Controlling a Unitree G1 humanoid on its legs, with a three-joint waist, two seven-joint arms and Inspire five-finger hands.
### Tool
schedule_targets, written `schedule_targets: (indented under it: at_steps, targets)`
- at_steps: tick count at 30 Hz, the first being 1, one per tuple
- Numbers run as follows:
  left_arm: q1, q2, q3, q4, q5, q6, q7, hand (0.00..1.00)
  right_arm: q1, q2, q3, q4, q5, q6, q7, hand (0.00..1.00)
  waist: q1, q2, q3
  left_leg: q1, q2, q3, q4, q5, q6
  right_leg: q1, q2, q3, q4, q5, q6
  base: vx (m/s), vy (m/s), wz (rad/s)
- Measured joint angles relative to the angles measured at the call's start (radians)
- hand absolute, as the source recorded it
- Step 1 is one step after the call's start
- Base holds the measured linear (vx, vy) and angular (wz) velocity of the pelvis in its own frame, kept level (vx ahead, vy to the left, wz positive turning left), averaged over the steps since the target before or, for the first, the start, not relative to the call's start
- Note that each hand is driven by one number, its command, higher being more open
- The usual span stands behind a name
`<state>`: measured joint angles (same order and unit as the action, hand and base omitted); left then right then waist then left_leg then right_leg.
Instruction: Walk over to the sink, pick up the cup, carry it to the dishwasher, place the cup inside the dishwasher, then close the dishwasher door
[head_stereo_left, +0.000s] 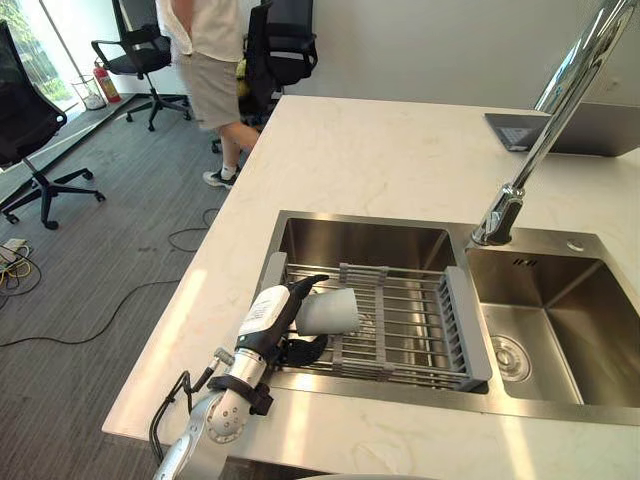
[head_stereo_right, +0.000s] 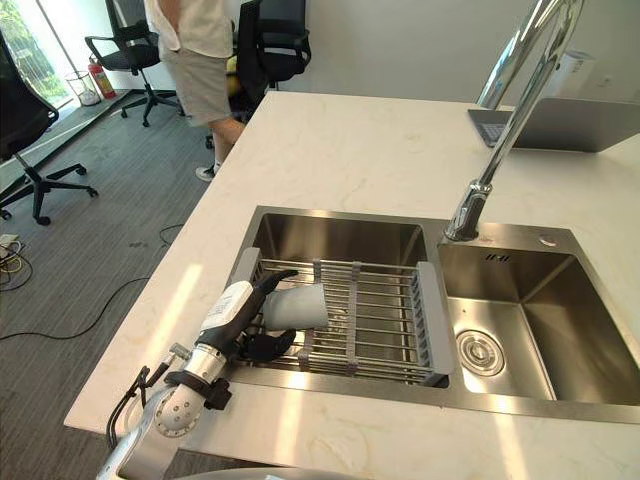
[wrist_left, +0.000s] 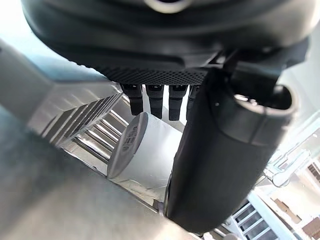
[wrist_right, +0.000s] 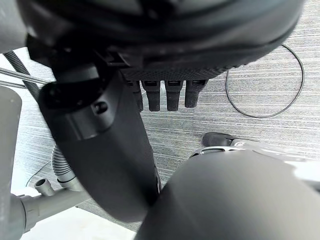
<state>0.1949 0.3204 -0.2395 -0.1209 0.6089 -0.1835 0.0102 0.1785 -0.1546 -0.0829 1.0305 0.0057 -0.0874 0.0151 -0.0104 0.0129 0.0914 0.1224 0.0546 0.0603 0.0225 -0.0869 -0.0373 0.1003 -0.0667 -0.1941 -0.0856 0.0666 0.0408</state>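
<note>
A pale grey cup (head_stereo_left: 332, 312) lies on its side on the wire rack (head_stereo_left: 420, 330) that spans the left sink basin (head_stereo_left: 370, 240). My left hand (head_stereo_left: 268, 325) reaches in from the counter's front edge. Its fingers reach along the cup's far side, and its thumb sits low on the near side. In the left wrist view the cup (wrist_left: 150, 150) shows just past the fingers (wrist_left: 156, 100), which are not wrapped round it. My right hand (wrist_right: 165, 30) hangs over the carpet with relaxed fingers (wrist_right: 172, 95).
A tall chrome faucet (head_stereo_left: 545, 140) rises between the two basins, with the right basin (head_stereo_left: 570, 320) beside it. A laptop (head_stereo_left: 600, 130) lies at the counter's far right. A person (head_stereo_left: 215, 60) stands by the far corner. Office chairs (head_stereo_left: 30, 130) and cables are on the carpet to the left.
</note>
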Motion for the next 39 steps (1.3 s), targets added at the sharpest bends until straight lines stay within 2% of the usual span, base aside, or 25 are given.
schedule_targets:
  at_steps: [13,14,20,26,39]
  targets:
    - [-0.106,0.060,-0.024,0.048,0.039,0.016,-0.037,0.90,-0.007,0.002,0.000,-0.002,0.000,0.003,0.011,0.90,-0.009,-0.001,0.001,0.000,-0.002,0.008,-0.009,0.001,0.001,-0.007,0.000,0.007,0.000,0.001,0.001,-0.01,0.001,-0.01]
    - [-0.119,0.065,-0.029,0.054,0.040,0.023,-0.044,0.30,-0.009,0.002,0.000,-0.002,0.000,0.007,0.012,0.90,-0.010,-0.001,0.001,0.000,-0.002,0.008,-0.009,0.001,0.002,-0.007,-0.001,0.008,0.000,0.001,0.001,0.00,0.000,0.00]
    - [-0.184,0.085,-0.045,0.095,0.042,0.036,-0.063,0.30,-0.012,0.001,0.001,-0.002,0.001,0.012,0.021,0.90,-0.010,-0.002,0.001,0.001,-0.002,0.010,-0.009,0.001,0.002,-0.009,-0.001,0.011,-0.002,0.002,0.001,0.00,0.000,-0.01]
    - [-0.217,0.097,-0.044,0.097,0.036,0.045,-0.082,0.30,-0.017,0.002,0.002,-0.005,0.002,0.013,0.029,0.90,-0.032,-0.002,0.002,0.007,-0.003,0.022,-0.018,0.001,0.002,-0.011,0.000,0.022,-0.001,0.002,0.002,0.00,0.001,-0.06]
    - [-0.197,0.110,-0.042,0.073,-0.081,0.051,-0.089,0.30,-0.018,0.003,0.001,-0.004,0.014,0.016,0.032,0.90,-0.036,-0.003,0.004,0.016,-0.003,0.034,-0.020,0.000,0.003,-0.009,0.000,0.034,-0.001,0.004,0.004,-0.04,-0.004,-0.03]
